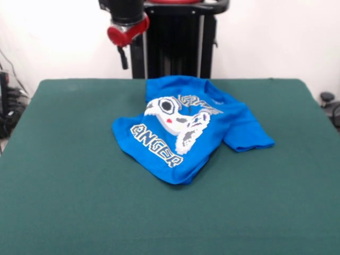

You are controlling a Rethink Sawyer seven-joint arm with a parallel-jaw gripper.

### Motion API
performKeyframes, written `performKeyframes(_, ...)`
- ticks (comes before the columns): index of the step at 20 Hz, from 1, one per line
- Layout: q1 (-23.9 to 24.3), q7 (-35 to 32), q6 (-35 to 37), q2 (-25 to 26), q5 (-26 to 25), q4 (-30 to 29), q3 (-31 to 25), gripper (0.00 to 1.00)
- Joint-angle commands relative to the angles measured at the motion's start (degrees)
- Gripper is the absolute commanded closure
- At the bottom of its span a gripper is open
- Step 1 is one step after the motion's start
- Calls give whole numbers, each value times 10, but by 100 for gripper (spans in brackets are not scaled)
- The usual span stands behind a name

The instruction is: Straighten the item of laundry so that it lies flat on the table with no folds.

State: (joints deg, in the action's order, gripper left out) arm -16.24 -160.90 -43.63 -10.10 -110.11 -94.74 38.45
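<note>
The item of laundry, a bright blue T-shirt, lies bunched a little right of the table's middle, toward the far side. Its white controller print is creased, and only part of the lettering shows along the left fold. One sleeve sticks out to the right. The lower hem is tucked under at the near corner. The table has a dark green cloth top that is much wider than the shirt. My gripper hangs under the red and black arm end at the top edge. It is above the table's far edge, up and left of the shirt, and touches nothing.
The black pedestal column stands behind the table's far edge. Cables and dark gear sit off the left edge. A black rounded object sits off the right edge. A white wall lies behind.
</note>
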Motion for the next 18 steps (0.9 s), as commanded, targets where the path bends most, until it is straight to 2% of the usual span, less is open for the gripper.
performKeyframes(1,13,-21,12,-4,-22,109,-35,0)
performKeyframes(3,27,5,28,-21,-7,115,-45,0)
performKeyframes(6,29,2,27,-37,-5,124,-38,0)
performKeyframes(18,37,-70,12,-34,1,190,-39,0)
